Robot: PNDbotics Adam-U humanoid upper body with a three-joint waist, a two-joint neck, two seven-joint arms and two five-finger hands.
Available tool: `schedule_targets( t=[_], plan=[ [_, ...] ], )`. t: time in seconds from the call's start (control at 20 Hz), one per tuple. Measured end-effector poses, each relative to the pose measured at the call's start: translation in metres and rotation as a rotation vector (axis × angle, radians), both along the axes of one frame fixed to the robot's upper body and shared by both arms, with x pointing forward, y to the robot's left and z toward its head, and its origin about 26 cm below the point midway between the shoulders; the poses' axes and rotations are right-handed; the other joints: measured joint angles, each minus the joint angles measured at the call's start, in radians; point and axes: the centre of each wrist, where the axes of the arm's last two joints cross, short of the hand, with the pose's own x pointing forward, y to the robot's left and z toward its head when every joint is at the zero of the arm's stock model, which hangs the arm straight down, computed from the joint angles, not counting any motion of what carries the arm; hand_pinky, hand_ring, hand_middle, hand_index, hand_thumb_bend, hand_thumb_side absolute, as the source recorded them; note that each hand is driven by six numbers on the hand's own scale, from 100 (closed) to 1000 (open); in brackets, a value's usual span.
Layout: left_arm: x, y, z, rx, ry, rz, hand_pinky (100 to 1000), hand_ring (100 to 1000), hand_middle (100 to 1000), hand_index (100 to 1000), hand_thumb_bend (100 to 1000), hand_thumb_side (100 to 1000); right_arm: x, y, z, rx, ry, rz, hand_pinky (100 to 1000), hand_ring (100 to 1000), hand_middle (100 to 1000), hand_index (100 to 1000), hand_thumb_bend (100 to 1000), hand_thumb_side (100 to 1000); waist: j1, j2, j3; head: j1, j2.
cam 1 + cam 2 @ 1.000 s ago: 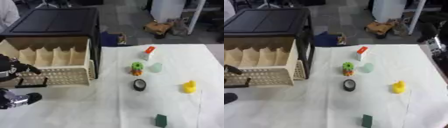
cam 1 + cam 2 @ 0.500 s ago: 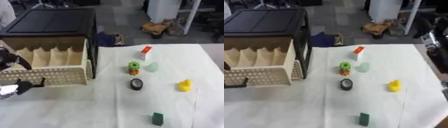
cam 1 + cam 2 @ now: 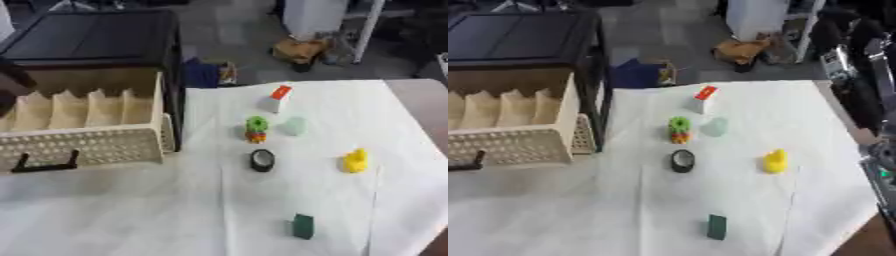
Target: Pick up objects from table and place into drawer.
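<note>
On the white cloth lie a white box with a red top (image 3: 276, 99), a green gear-shaped toy (image 3: 255, 129), a pale green see-through piece (image 3: 294, 126), a black tape roll (image 3: 262, 160), a yellow duck (image 3: 354, 161) and a dark green block (image 3: 303, 226). The beige drawer (image 3: 87, 145) stands pulled out of the black cabinet (image 3: 96, 40) at the left, dividers showing inside, its black handle (image 3: 44, 165) free. A dark part of my left hand (image 3: 10, 87) shows at the left edge, above the drawer. My right arm (image 3: 859, 75) runs down the right edge, the hand (image 3: 883, 167) blurred.
The cloth's right edge meets a brown tabletop (image 3: 420, 100). Beyond the table's far edge lie a blue bag (image 3: 206, 74), a brown box (image 3: 302, 50) and a white stand (image 3: 311, 15) on the floor. Bare cloth spreads in front of the drawer.
My left hand has left the drawer's front and handle and drawn back to the left edge. The whole picture has shifted, so the camera moved. The objects on the cloth lie as before.
</note>
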Motion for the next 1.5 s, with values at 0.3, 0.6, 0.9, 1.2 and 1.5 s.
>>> schedule_targets(
  t=[0.3,0.6,0.9,1.2,1.5],
  plan=[
    [0.001,0.011,-0.013,-0.292,-0.069,0.035,100,100,100,760,250,1000,-0.001,-0.002,0.008,-0.029,-0.007,-0.011,674,559,648,840,445,1000,0.0,-0.006,0.001,-0.02,0.013],
    [0.005,0.02,-0.055,-0.61,-0.164,0.074,100,100,100,793,105,1000,-0.002,-0.004,0.023,-0.102,-0.014,-0.039,684,575,660,836,459,1000,-0.005,-0.014,-0.002,-0.043,0.023],
    [0.007,0.017,-0.086,-0.79,-0.222,0.032,100,100,105,836,100,1000,-0.003,-0.005,0.038,-0.193,-0.014,-0.062,695,589,674,839,484,1000,-0.006,-0.023,-0.003,-0.047,0.026],
    [0.01,0.004,-0.107,-0.92,-0.207,-0.021,183,174,325,869,100,1000,0.005,-0.014,0.047,-0.289,0.022,-0.078,711,608,703,855,530,1000,-0.008,-0.032,-0.005,-0.04,0.027],
    [0.011,-0.008,-0.125,-1.007,-0.131,-0.033,351,424,498,868,100,1000,0.014,-0.029,0.048,-0.429,0.113,-0.083,732,640,718,850,621,1000,-0.008,-0.038,-0.008,-0.025,0.034]
  ],
)
